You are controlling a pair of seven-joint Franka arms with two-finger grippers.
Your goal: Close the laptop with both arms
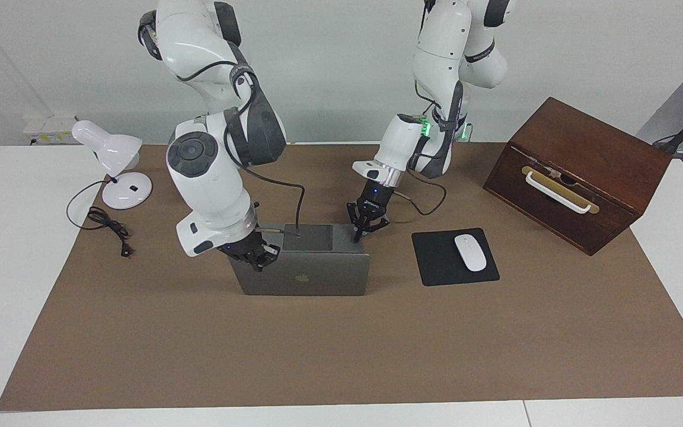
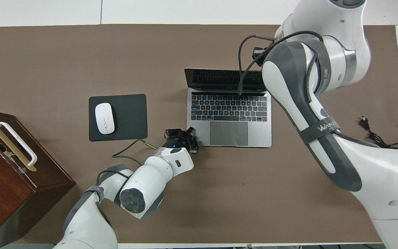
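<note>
The silver-grey laptop [image 1: 303,276] stands open in the middle of the brown mat, its lid nearly upright with the apple logo facing away from the robots. Its keyboard and trackpad show in the overhead view [image 2: 229,110]. My right gripper [image 1: 260,257] is at the lid's top corner toward the right arm's end; in the overhead view its own arm hides it. My left gripper [image 1: 363,231] is shut and points down at the base's corner nearest the robots, toward the left arm's end; it also shows in the overhead view [image 2: 182,135].
A black mousepad [image 1: 436,261] with a white mouse [image 1: 471,252] lies beside the laptop toward the left arm's end. A brown wooden box [image 1: 578,172] with a white handle stands past it. A white desk lamp [image 1: 117,160] and its cord are at the right arm's end.
</note>
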